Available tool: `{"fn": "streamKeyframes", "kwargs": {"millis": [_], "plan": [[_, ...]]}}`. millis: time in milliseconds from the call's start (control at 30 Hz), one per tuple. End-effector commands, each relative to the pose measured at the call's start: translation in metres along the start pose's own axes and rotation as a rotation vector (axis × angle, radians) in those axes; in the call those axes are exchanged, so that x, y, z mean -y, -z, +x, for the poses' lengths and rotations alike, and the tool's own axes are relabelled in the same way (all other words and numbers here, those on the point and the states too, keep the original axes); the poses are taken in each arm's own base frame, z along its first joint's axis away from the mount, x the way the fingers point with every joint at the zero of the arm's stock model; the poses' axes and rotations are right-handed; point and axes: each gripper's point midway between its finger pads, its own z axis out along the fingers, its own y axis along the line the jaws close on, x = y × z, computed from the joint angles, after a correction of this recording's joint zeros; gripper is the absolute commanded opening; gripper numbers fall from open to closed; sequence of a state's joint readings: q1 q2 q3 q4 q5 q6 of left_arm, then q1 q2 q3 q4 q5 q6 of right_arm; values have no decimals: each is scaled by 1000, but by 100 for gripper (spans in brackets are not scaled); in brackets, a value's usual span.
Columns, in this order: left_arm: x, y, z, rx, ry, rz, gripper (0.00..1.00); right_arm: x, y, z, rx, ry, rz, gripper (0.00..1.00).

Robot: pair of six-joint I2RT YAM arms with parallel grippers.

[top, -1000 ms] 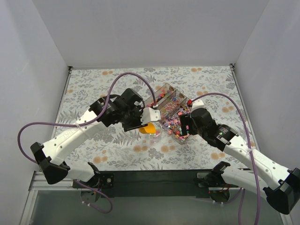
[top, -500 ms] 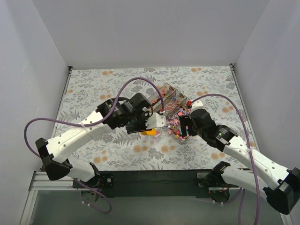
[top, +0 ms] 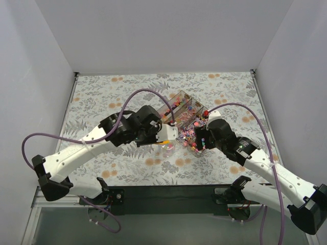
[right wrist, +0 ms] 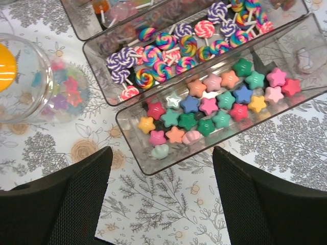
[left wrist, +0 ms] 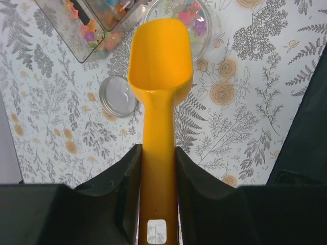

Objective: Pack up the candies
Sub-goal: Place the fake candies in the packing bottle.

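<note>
Left gripper is pinched on the handle of the orange scoop, fingers pressed against both sides of it. Right gripper hangs with its fingers spread wide, holding nothing.

Beneath both lies the flowered tablecloth. Directly below the right gripper sits a long clear tray of star candies, about half full. Just beyond that tray is a second one packed with lollipops. Off to that gripper's left stands the clear jar, with a shallow layer of stars in the bottom.

From the left gripper, the scoop reaches straight ahead, its tip over the near rim of the jar — and its bowl is empty. The jar's lid lies flat on the cloth, left of the scoop and apart from the jar.

With stars in the jar, an empty scoop and plenty left in the tray, this looks like the middle of the filling. The next move probably calls for swinging the scoop to the star tray, digging low along its floor and lifting level. The load then has to tip squarely inside the jar's mouth, since the smooth stars would roll off the scoop's shallow lip. The lid waits for last.
</note>
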State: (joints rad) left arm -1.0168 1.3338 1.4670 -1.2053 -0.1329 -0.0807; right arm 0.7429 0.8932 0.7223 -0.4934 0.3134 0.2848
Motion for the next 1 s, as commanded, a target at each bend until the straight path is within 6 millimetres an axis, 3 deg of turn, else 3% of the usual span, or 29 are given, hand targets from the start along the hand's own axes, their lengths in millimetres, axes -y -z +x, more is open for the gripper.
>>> {"fn": "streamKeyframes", "kwargs": {"millis": [0, 67, 267, 300, 333, 367, 433, 467, 533, 567, 700, 833, 967], "plan": [[-7, 23, -23, 231, 0, -85, 0, -20, 8, -26, 78, -29, -113, 85], [-11, 35, -33, 335, 26, -125, 0, -28, 12, -33, 95, -48, -161, 84], [1, 22, -34, 462, 152, -118, 0, -50, 24, -60, 140, -115, -345, 85], [1, 24, -46, 532, 163, -109, 0, -51, 25, -64, 142, -140, -368, 85], [6, 11, -39, 525, 182, -94, 0, -45, 23, -70, 159, -170, -369, 85], [1, 14, -47, 588, 220, -108, 0, -50, 27, -71, 151, -188, -428, 85], [9, -1, -44, 612, 257, -63, 0, -40, 23, -78, 171, -265, -456, 85], [11, -4, -45, 631, 275, -51, 0, -48, 28, -77, 157, -281, -535, 84], [4, -3, -50, 698, 336, -45, 0, -36, 24, -83, 164, -368, -568, 84], [1, -7, -50, 719, 352, -50, 0, -41, 26, -76, 133, -386, -633, 83], [-7, -3, -49, 801, 416, -44, 0, -28, 17, -69, 102, -479, -686, 81], [-3, -2, -54, 853, 417, -12, 0, -35, 15, -62, 53, -503, -761, 80], [2, -4, -58, 873, 410, 21, 0, -38, 16, -71, 68, -514, -806, 79]]}}
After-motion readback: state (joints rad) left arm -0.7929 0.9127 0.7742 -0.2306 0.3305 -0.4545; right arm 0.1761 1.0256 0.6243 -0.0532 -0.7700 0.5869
